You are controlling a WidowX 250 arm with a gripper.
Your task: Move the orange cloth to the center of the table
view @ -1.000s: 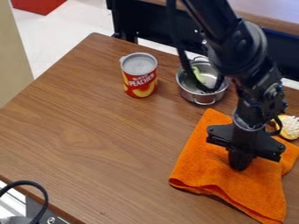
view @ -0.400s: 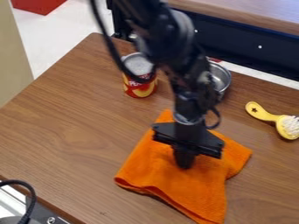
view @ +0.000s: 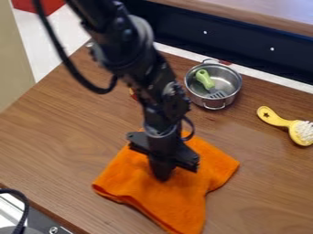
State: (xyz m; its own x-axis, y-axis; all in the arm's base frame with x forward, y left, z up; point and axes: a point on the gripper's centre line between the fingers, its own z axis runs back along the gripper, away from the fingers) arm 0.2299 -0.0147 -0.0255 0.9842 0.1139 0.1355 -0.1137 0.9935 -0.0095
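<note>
Black tool (view: 162,176) points down onto orange cloth (view: 165,201).

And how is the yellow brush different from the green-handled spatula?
The brush has a yellow handle, while the spatula's is green. The brush ends in pale bristles, the spatula in a slotted blade. The brush lies on the table, whereas the spatula rests inside the pot. Both have a handle.
</note>
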